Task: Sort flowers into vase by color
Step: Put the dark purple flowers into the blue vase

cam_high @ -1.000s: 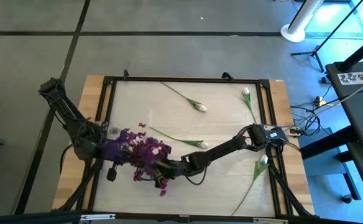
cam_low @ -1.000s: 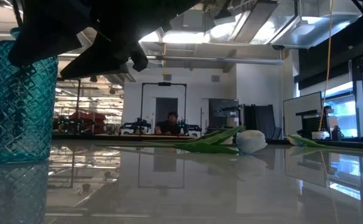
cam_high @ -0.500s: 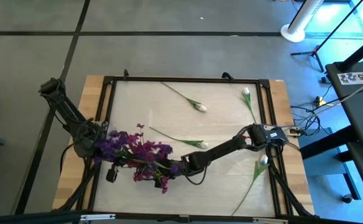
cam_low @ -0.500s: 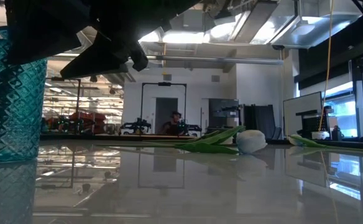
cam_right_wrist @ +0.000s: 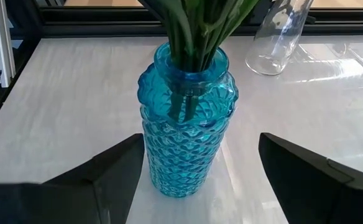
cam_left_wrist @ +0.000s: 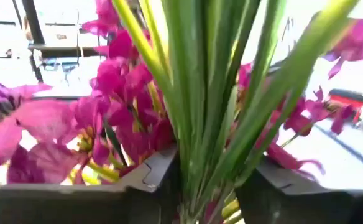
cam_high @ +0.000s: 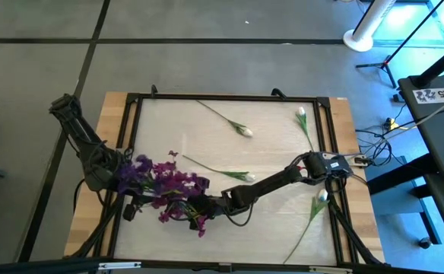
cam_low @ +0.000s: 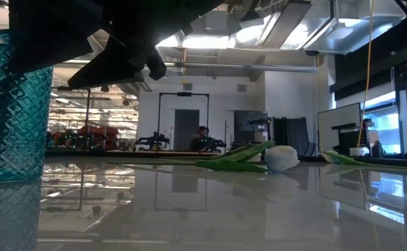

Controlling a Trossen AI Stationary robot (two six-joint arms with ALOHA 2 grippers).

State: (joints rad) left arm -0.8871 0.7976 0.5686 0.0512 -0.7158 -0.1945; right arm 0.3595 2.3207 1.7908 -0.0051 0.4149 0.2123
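Stems (cam_left_wrist: 197,106) between left end effector (cam_left_wrist: 209,193) fingers, in blue vase (cam_right_wrist: 186,134).

grey tiled floor (cam_high: 207,61) surrounds the table; bright ceiling lights (cam_low: 203,42); a dark doorway (cam_low: 184,125) beyond.

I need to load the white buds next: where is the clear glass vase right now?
In the right wrist view, the clear glass vase stands on the table just behind the blue textured glass vase holding green stems.
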